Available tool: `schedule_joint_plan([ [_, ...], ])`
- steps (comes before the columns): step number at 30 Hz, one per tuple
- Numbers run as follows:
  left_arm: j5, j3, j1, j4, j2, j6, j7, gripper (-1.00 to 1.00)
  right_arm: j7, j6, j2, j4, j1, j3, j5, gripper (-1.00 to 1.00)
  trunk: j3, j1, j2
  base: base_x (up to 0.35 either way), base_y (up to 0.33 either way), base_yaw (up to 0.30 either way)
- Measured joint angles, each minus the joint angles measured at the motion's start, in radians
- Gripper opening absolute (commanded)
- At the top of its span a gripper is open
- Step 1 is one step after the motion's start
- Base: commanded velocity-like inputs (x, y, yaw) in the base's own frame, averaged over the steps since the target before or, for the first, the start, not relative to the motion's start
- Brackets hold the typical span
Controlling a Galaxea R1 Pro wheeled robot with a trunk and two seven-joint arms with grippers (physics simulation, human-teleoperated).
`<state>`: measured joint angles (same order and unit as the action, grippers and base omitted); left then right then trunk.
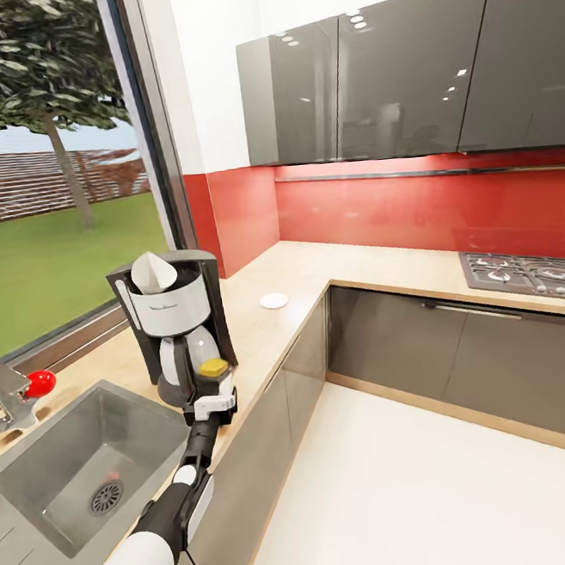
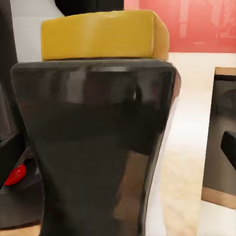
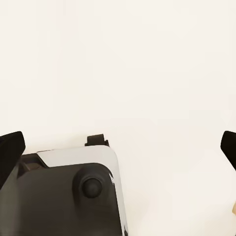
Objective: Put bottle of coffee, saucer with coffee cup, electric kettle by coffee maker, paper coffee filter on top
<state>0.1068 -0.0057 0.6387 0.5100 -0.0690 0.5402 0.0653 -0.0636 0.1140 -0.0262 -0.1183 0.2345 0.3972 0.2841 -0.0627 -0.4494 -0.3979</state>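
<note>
Nearest, at the lower left of the head view, the left arm is seen reaching up past the sink (image 1: 44, 495) to the counter's front edge, where the left gripper (image 1: 215, 403) is open around the bottle of coffee (image 1: 214, 371). In the left wrist view the bottle of coffee (image 2: 98, 147) is shown very close: a dark, glossy, waisted jar under a broad yellow lid (image 2: 103, 34). It is judged rigid, fairly heavy if full, and slippery on its smooth wall, so the narrow waist is the safest place to be gripped; a knock against the counter could crack it if it is glass. Its base seems already to rest on the countertop (image 1: 269, 327).

Just behind the bottle, at centre left, the coffee maker (image 1: 179, 327) is seen standing with a paper coffee filter (image 1: 152, 273) in its top. Further along, near the centre, a small white saucer (image 1: 274, 300) is seen lying on the counter, well apart from the machine.

In the right wrist view the fingertips (image 3: 11, 152) of the right gripper (image 3: 118, 147) are seen spread wide above pale floor, with nothing held.
</note>
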Motion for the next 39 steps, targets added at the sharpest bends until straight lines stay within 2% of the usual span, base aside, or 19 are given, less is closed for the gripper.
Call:
schedule_joint_plan([
  [6,0.000,0.000,0.000,0.000,0.000,0.000,0.000,1.00,0.000,0.000,0.000,0.000,0.000,0.000,0.000,1.00,0.000,0.000,0.000,-0.167,0.000,0.000],
  [30,0.000,0.000,0.000,-0.001,0.000,-0.001,0.000,1.00,0.000,0.000,0.000,0.000,-0.001,0.000,0.000,1.00,0.000,-0.001,0.000,-0.318,0.000,0.000],
  [39,0.000,-0.004,-0.001,-0.011,-0.005,0.000,-0.002,1.00,0.000,0.000,0.000,0.001,0.000,0.000,0.000,1.00,0.000,0.000,0.000,-0.072,0.000,0.000],
])
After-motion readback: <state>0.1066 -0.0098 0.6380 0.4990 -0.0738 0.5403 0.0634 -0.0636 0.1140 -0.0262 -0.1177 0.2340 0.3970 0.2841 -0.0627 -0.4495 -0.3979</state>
